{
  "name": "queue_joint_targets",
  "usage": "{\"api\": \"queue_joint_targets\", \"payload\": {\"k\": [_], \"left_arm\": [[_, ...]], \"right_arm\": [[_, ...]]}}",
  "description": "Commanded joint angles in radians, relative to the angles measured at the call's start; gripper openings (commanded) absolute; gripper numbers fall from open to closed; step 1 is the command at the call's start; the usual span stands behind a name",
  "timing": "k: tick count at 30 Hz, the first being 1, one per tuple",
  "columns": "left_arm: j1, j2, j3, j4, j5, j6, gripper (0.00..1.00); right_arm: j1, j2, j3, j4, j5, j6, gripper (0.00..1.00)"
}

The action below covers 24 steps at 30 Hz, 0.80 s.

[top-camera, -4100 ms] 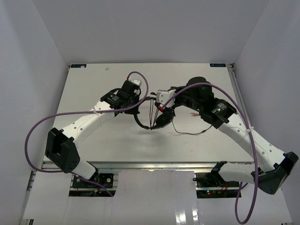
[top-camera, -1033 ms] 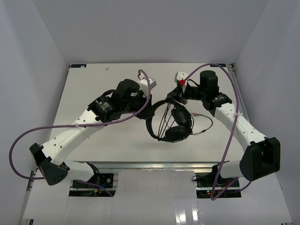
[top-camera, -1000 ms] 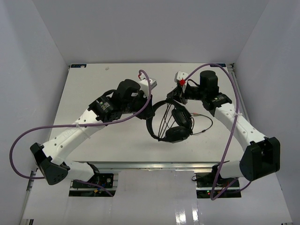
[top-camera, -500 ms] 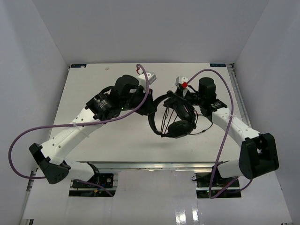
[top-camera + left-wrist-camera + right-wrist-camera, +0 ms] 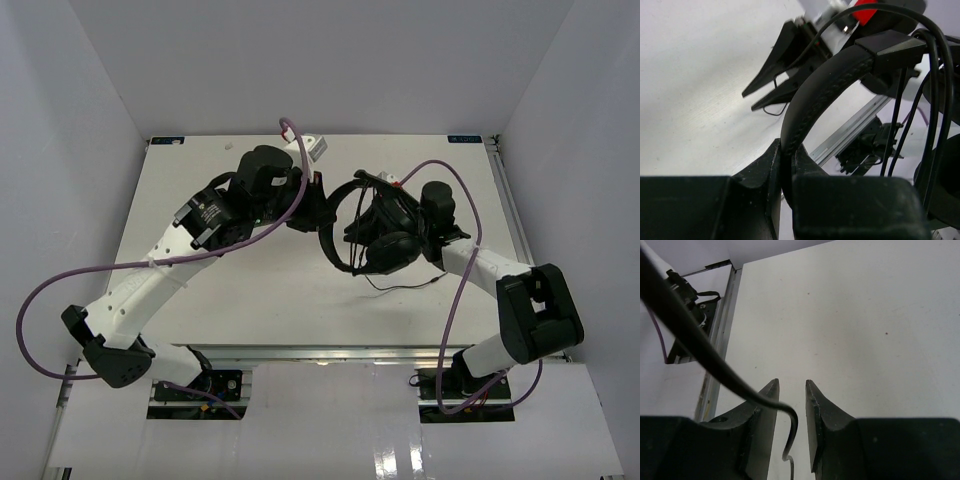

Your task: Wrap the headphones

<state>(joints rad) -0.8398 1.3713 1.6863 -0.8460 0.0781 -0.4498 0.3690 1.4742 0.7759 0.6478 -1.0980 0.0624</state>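
The black headphones (image 5: 385, 245) hang above the table's middle, with their earcups low and their headband (image 5: 333, 228) to the left. My left gripper (image 5: 316, 208) is shut on the headband (image 5: 825, 90), seen close in the left wrist view (image 5: 786, 147). Several turns of thin black cord (image 5: 897, 115) cross the headband. My right gripper (image 5: 360, 205) is close against the earcups and mostly hidden. In the right wrist view its jaws (image 5: 791, 382) stand slightly apart, with the cord (image 5: 715, 360) hanging loosely between them. The cord's loose end (image 5: 400, 288) trails on the table.
The white table (image 5: 220, 290) is walled on three sides. Its metal front rail (image 5: 330, 352) runs along the near edge. Purple arm cables (image 5: 60, 290) loop at the left and at the right (image 5: 455, 330). My right gripper's fingers (image 5: 775, 60) show beyond the headband in the left wrist view.
My left gripper and the headphones have moved toward the back of the table. My right gripper has swung left, closer to the earcups. Less loose cord lies on the table.
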Motion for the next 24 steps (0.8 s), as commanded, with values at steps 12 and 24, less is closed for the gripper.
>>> {"api": "queue_joint_targets", "payload": {"k": [12,24], "left_arm": [[-0.003,0.038,0.266,-0.099,-0.314,-0.17,0.0],[0.039,0.024,0.328,-0.135,-0.551,-0.217,0.0]], "right_arm": [[0.065,-0.012,-0.176,0.189,-0.131,0.019,0.34],[0.093,-0.147,-0.251,-0.083,-0.139,-0.213,0.27]]}}
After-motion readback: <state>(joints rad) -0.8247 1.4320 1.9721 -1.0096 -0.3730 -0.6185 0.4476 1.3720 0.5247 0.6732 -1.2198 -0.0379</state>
